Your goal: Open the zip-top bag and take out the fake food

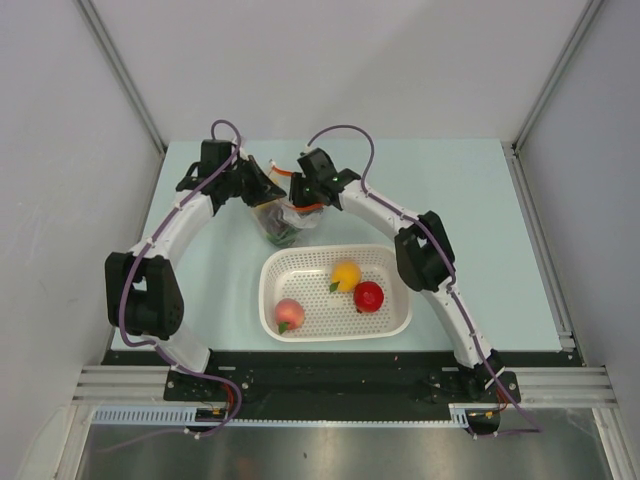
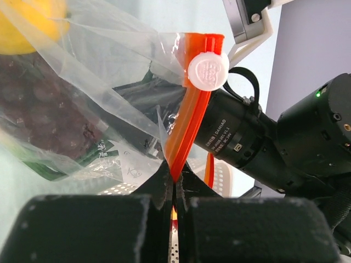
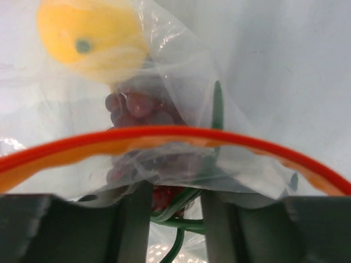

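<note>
Three pieces sit inside the bag: a yellow piece, grapes and green stalks. The bag is at the far middle of the counter, just behind the basket, held up between both hands with its mouth toward them. Its strip bows in an arc from side to side. My left hand is clamped on one end of the strip. My right hand sits at the mouth with film between its parted fingers; I cannot tell whether it grips. The contents lie straight ahead of it, so I judge the right hand better placed to reach in.
</note>
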Robot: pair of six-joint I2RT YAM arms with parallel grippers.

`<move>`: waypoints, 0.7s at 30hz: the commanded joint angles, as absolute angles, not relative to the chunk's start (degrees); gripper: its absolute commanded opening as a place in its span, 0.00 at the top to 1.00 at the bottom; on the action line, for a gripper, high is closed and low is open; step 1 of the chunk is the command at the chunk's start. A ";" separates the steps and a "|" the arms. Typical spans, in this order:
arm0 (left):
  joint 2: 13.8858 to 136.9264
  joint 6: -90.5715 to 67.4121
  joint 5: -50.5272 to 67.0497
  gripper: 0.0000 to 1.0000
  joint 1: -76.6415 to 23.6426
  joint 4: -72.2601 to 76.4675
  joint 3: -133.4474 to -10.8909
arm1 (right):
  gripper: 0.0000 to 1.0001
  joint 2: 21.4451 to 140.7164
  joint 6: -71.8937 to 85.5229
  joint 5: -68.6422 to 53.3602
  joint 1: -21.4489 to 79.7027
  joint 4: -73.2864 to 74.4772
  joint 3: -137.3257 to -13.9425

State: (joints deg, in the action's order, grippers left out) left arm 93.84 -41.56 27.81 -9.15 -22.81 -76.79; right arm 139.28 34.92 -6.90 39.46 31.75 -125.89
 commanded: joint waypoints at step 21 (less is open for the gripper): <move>95.10 -42.45 26.89 1.00 -7.21 -20.83 -79.28 | 1.00 123.84 27.60 -4.31 42.89 31.46 -131.83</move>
State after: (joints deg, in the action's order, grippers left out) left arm 94.45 -42.04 27.51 -7.46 -22.35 -77.28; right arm 129.08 28.80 -4.25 42.39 32.56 -126.98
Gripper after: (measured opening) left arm 0.005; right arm 0.080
